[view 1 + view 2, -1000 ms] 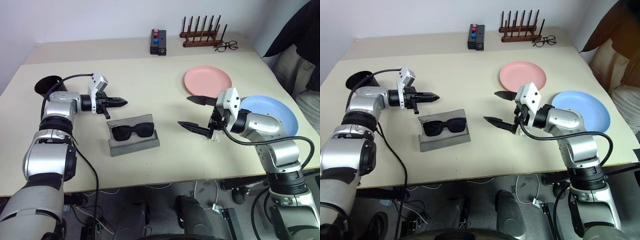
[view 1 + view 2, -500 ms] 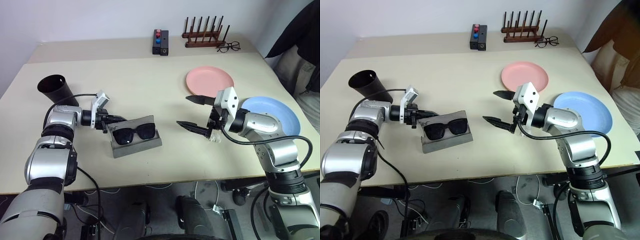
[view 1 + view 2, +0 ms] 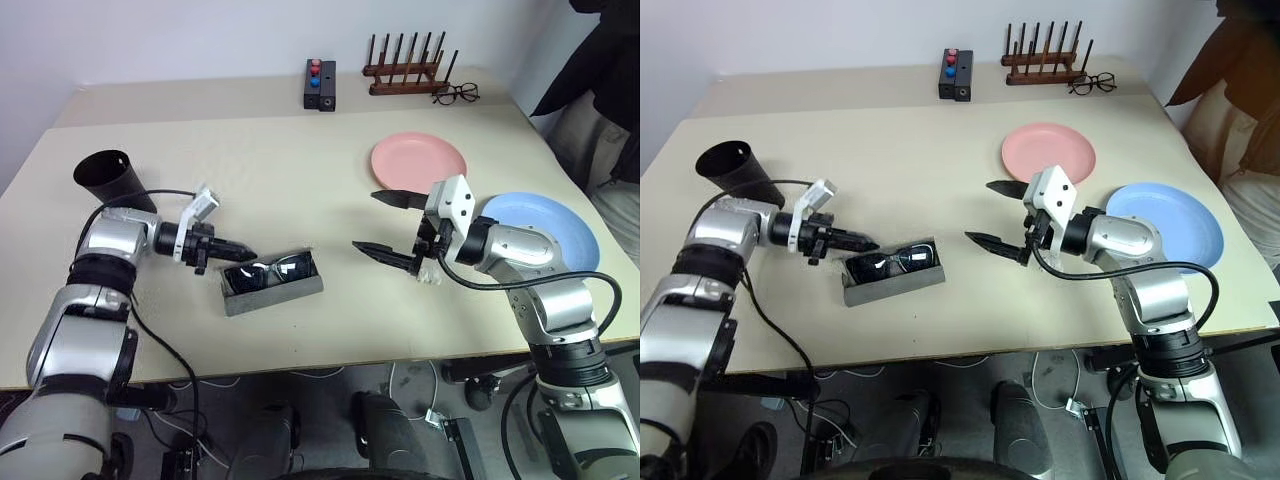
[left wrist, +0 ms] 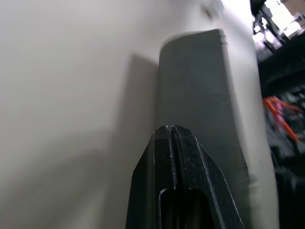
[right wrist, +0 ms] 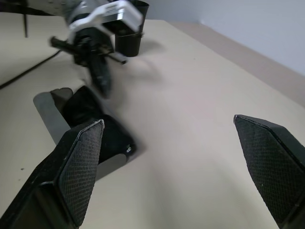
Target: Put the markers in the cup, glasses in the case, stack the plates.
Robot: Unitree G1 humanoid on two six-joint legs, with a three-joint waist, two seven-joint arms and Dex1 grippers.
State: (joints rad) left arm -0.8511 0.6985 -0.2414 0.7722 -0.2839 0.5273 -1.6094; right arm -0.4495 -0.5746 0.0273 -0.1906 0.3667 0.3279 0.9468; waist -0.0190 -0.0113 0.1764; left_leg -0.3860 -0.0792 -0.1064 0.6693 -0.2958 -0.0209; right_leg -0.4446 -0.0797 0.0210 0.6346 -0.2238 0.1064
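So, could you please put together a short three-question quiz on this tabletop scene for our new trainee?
1. True or false: the salmon pink round plate already lies stacked on the light blue round plate.
2. Which pincer stands open: A) the left pincer, B) the right pincer?
3. Fill in: the black thick-framed sunglasses lie in the grey felt-like ______.

Key: 1 false, the plates lie apart on the beige table. 2 B; the left one is shut, its tip at the case's end. 3 case.
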